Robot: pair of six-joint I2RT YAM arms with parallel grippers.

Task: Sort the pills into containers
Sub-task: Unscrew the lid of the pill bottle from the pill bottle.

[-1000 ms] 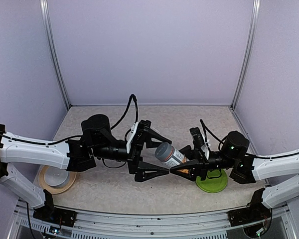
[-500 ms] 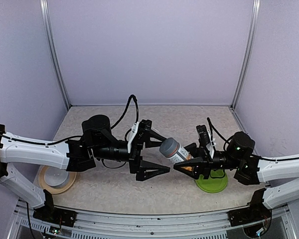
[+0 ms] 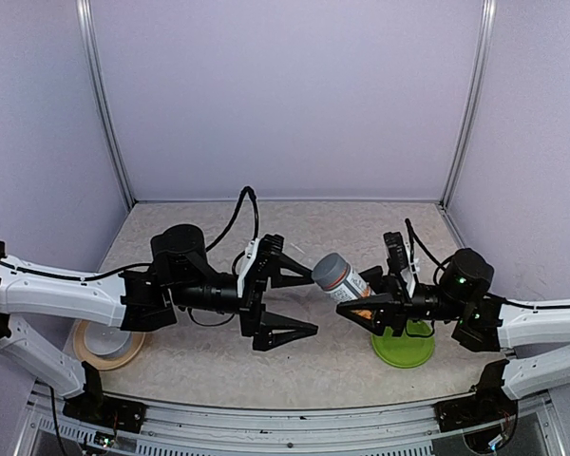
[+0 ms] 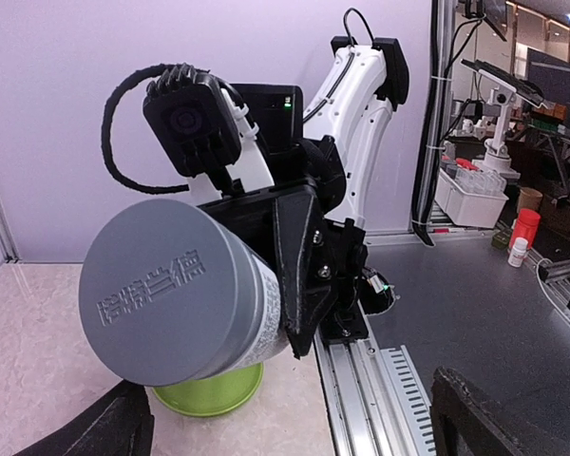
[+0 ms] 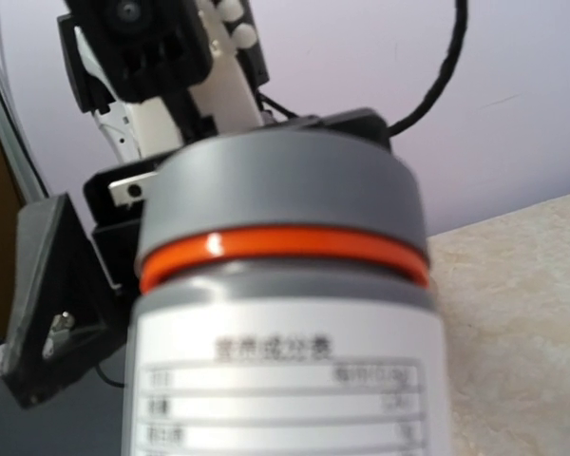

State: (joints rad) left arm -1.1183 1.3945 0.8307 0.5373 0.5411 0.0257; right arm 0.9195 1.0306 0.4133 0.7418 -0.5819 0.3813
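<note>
My right gripper [image 3: 357, 304] is shut on the clear bottle [image 3: 347, 287] with the gray cap and white-and-orange label. It holds the bottle tilted in the air, cap toward the left arm, above the table's front middle. In the right wrist view the bottle [image 5: 285, 313] fills the frame and hides my own fingers. My left gripper [image 3: 299, 302] is open and empty, its jaws wide apart, just left of the cap. In the left wrist view the cap [image 4: 166, 290] faces the camera. The small vial and the pills are out of view.
A flat green plate [image 3: 406, 350] lies under the right wrist; it also shows in the left wrist view [image 4: 214, 391]. A white bowl on a tan plate [image 3: 107, 341] sits at the front left. Lilac walls enclose the table.
My right gripper has lifted the bottle and carried it up and to the right. My left gripper, still open, has drawn back a little to the left.
</note>
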